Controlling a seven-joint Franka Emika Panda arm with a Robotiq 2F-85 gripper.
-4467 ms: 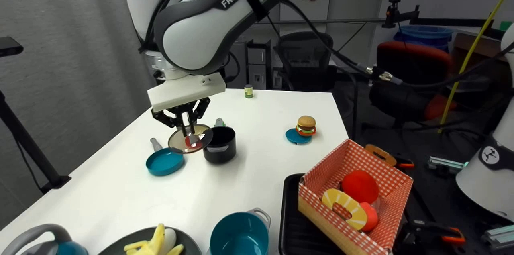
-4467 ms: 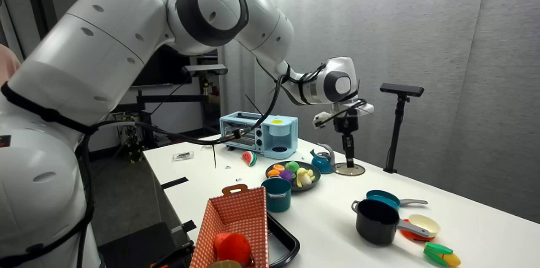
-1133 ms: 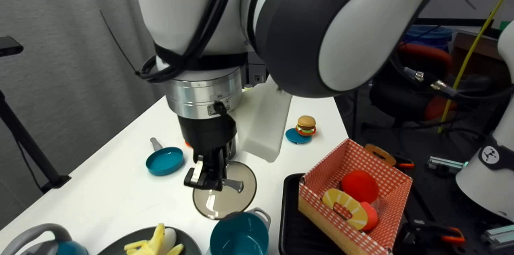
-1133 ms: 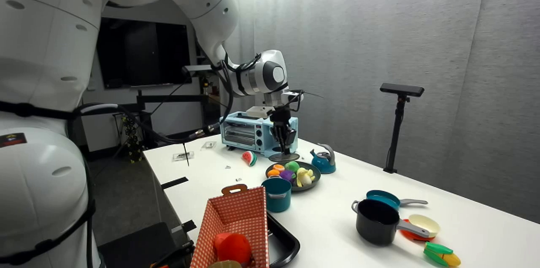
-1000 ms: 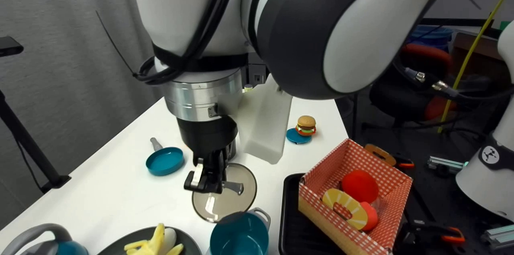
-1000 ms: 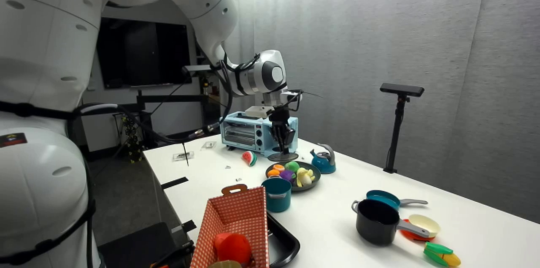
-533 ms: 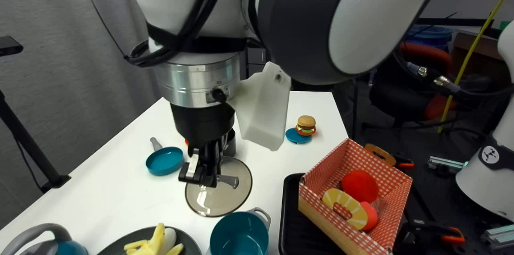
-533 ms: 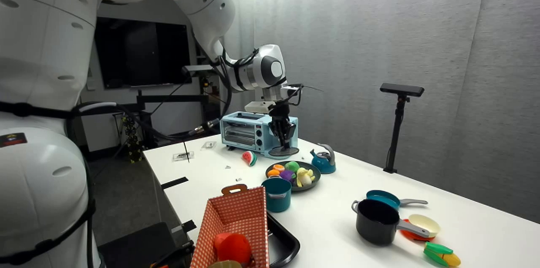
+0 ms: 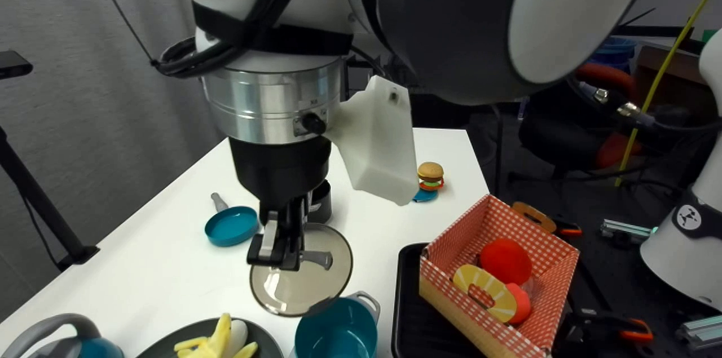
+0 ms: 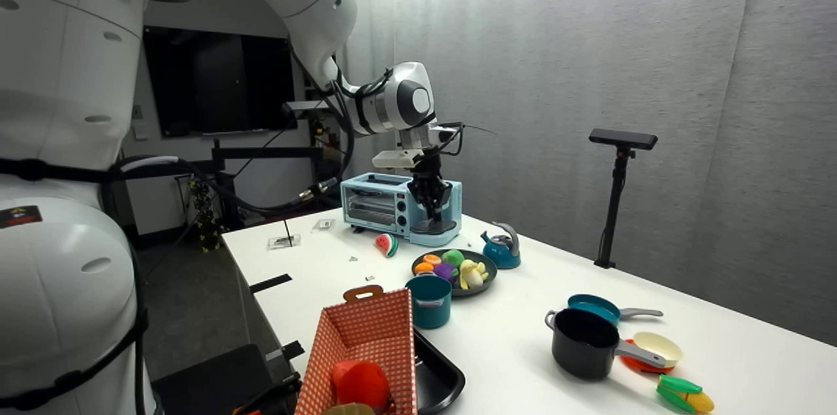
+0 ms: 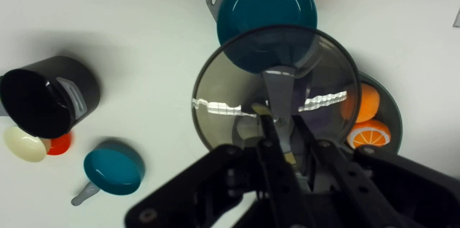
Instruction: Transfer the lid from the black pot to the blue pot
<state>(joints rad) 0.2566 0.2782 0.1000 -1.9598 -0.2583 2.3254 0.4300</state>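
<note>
- The tool point(image 11: 281, 122) grips the grey knob point(image 11: 280, 89) of the lid point(image 9: 310, 288); its fingers stand close together, only the knob's thickness between them.
- The lid hangs above the bench point(image 10: 516, 336); in an exterior view a gap shows between it and the blue pot point(image 10: 431, 317).
- In the wrist view, the lid overlaps part of the blue pot's mouth and part of the dark plate point(image 11: 388, 107).
- The black pot point(image 10: 582, 353) stands uncovered, well apart from the blue pot, with the teal pan point(image 11: 113, 170) near it.
- Beside the blue pot lies the black tray point(image 9: 420, 318).
</note>
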